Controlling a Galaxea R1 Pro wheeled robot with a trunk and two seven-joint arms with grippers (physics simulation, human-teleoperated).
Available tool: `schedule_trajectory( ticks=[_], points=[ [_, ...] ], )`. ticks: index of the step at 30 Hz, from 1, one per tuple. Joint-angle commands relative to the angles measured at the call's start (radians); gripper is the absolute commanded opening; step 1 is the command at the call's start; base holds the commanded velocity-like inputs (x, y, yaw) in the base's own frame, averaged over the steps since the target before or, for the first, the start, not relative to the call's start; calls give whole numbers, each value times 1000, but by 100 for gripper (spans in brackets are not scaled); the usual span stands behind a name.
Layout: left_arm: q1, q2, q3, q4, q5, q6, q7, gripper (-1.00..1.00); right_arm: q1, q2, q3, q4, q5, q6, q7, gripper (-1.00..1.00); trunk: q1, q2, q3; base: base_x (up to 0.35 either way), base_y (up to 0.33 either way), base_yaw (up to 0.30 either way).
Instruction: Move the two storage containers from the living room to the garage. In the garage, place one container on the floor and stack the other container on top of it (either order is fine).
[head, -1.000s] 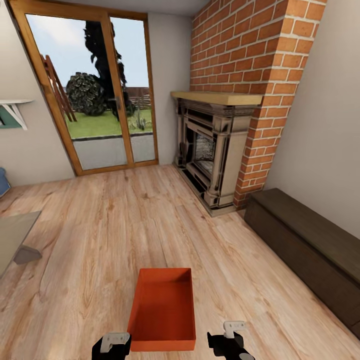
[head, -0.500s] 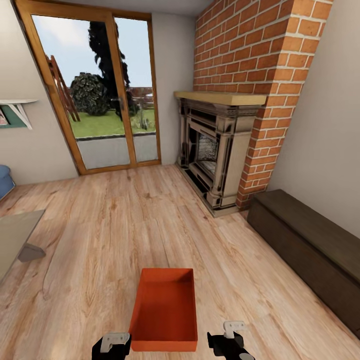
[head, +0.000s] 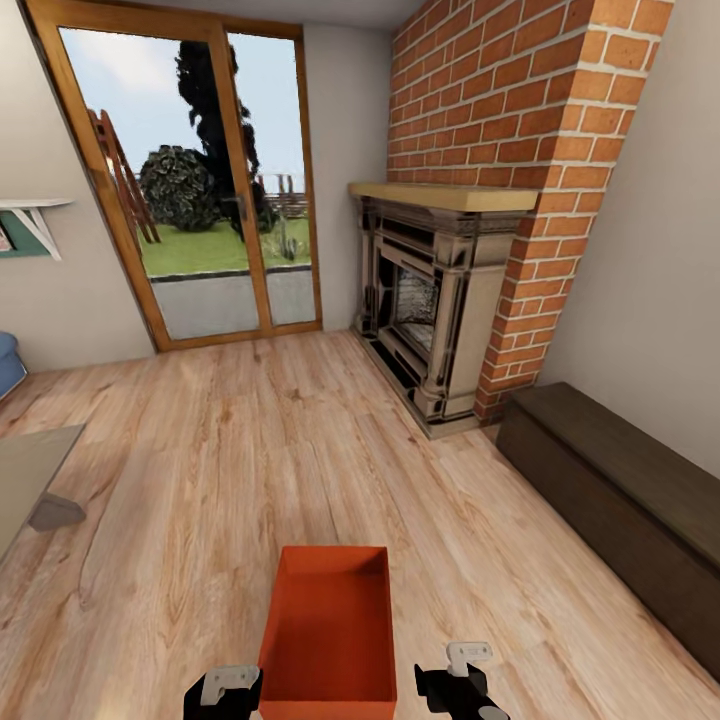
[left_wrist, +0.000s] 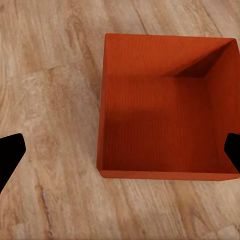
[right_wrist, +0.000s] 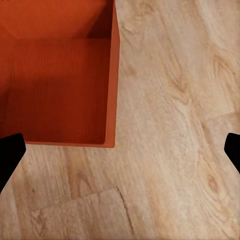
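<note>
Living room, seen from the head camera. Light wood-plank floor (head: 300, 450) across most of the view, running back to cream walls. Red-brick chimney (head: 500, 110) at upper right, with a stone fireplace (head: 425, 310) below it under a pale wooden mantel (head: 440, 195). Glazed wood-framed door (head: 190, 180) at the far wall, showing lawn, a dark shrub and sky outside. Long dark-brown low cabinet (head: 620, 500) along the right wall, just this side of the fireplace. Corner of a glass-topped table (head: 30, 480) at the left edge; sliver of blue sofa (head: 8, 360) behind it; white shelf bracket (head: 35, 225) on the left wall.

One orange-red storage container (head: 328, 630) resting flat on the planks, low centre, open side up, nothing inside, long axis pointing away from the robot. Ribbed bottom plain in both wrist views (left_wrist: 165, 120) (right_wrist: 60, 80); near wall and corner edges sharp, no tilt.

Left gripper (head: 228, 688) just beside the container's near left corner, right gripper (head: 462, 680) a little apart from its near right side, container between the two. Left gripper (left_wrist: 120, 155): jaws spread wide, dark fingertips (left_wrist: 10, 150) at opposite edges of the frame, nothing held; container and floor below. Right gripper (right_wrist: 120, 150): likewise spread wide and holding nothing, fingertips (right_wrist: 10, 150) at frame edges, over the container's near corner and bare planks.
</note>
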Motion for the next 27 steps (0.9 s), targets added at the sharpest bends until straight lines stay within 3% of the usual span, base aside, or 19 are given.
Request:
schedule_trajectory(
  ticks=[1, 17, 27],
  points=[
    [-1, 0, 3, 1, 1, -3, -2, 100, -1, 0, 2, 1, 1, -3, -2, 100, 0, -1, -1, 11, 0, 0],
    [-1, 0, 3, 1, 1, -3, -2, 100, -1, 0, 2, 1, 1, -3, -2, 100, 0, -1, -1, 2, 0, 106],
    [-1, 0, 3, 1, 1, -3, -2, 100, 0, 0, 2, 1, 1, -3, -2, 100, 0, -1, -1, 24, 0, 21]
  ],
)
